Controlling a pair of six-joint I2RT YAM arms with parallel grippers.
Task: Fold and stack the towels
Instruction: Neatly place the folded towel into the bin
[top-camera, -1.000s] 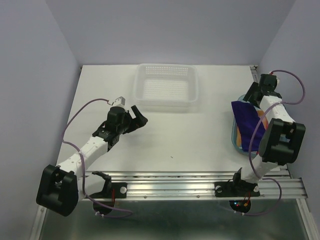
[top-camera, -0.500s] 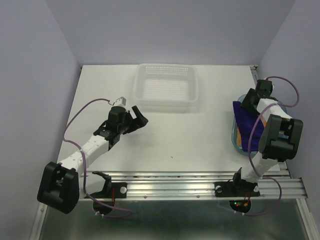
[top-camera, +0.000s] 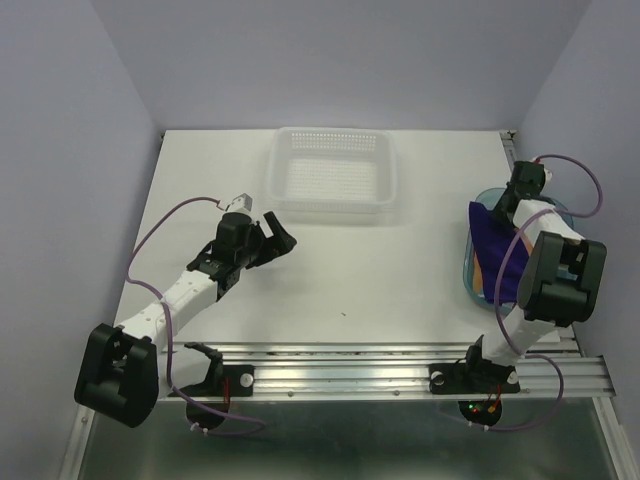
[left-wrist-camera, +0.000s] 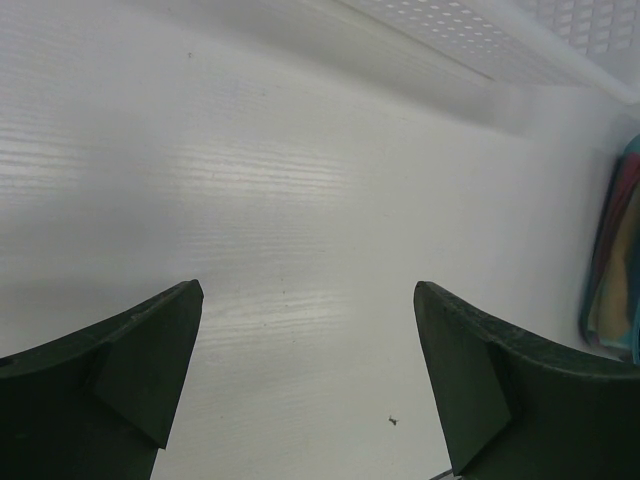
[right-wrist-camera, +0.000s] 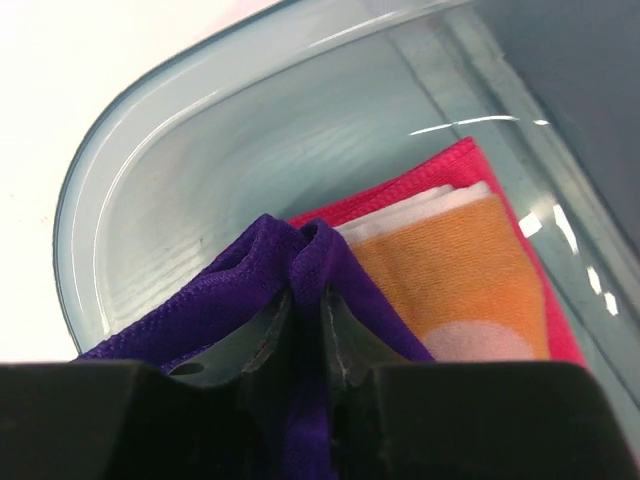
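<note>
At the 3 o'clock edge of the table (top-camera: 380, 270), the purple towel (right-wrist-camera: 250, 290) sits on top of the pile inside the teal tray (right-wrist-camera: 200, 130). A raised ridge of its cloth is clamped between the two jaws of the right gripper (right-wrist-camera: 305, 300), which stand almost together with only the fabric between them. Beneath it lies the orange towel (right-wrist-camera: 460, 270), one pale dot showing, and under that the pink towel (right-wrist-camera: 430, 172), whose edge peeks out toward the tray's far wall. Both lower towels look flat and squared; a thin white layer shows between them, and I cannot tell what it is.

Outward from the tray, the white basket (top-camera: 335, 208) stands at 12 o'clock on the table. The left gripper (top-camera: 272, 232) hovers at about 10 o'clock, just beside the basket's near-left corner, with its jaws wide apart and nothing between them.

I judge the step in hand to be settling the last towel onto the stack: the purple one is gripped but not yet straightened. The next move calls for pulling its edge into the tray and straightening it on the pile without dragging the orange towel along. It then stays in the tray on top of the stack, and the right gripper can let go.
</note>
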